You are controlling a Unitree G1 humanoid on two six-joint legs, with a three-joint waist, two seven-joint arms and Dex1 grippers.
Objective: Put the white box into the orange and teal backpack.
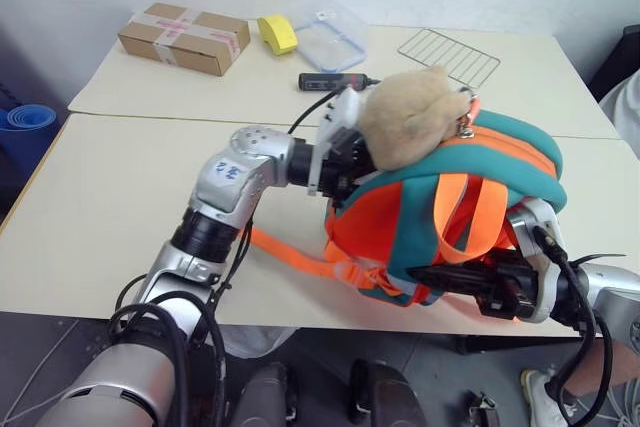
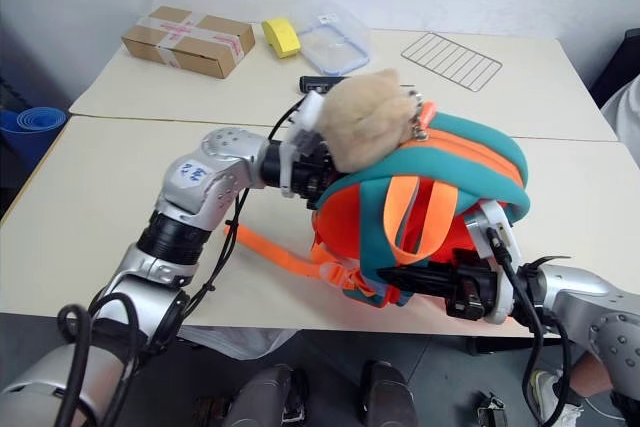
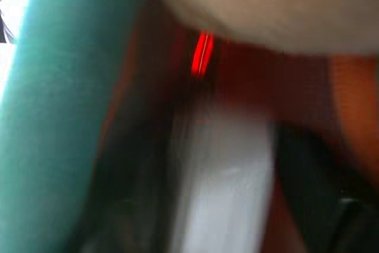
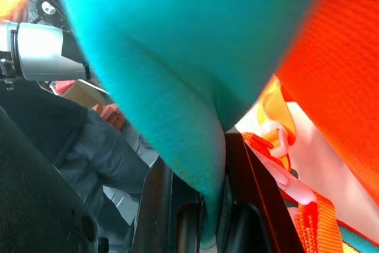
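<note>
While the orange and teal backpack (image 1: pixel 450 207) sits at the near edge of the front table (image 1: pixel 100 207), roughly 4 o'clock from table centre, its lower side lies just short of that edge. Left gripper (image 1: pixel 345 162) reaches level into the pack's opening from 9 o'clock, under the tan plush toy (image 1: pixel 410 117); jaws about half open and opening. White box (image 3: pixel 222 188) shows as a pale blurred slab in the left wrist view, inside the pack between teal wall and orange lining; whether it is gripped cannot be told. Right gripper (image 4: pixel 204 205) comes in from 3 o'clock at the near edge, jaws pressed together, pinching a teal strap of the pack. One loose orange strap (image 1: pixel 290 252) trails toward 8 o'clock on the table. Open room: wide bare tabletop at 9 to 10 o'clock of the pack. Far table (image 1: pixel 520 97), at 12 o'clock: one brown taped cardboard box (image 1: pixel 185 37), one yellow object (image 1: pixel 278 33), one clear blue-rimmed container (image 1: pixel 330 35), one wire rack (image 1: pixel 448 55), one black stick-like device (image 1: pixel 335 81). Two tables butt together, seam running 9 to 3.
</note>
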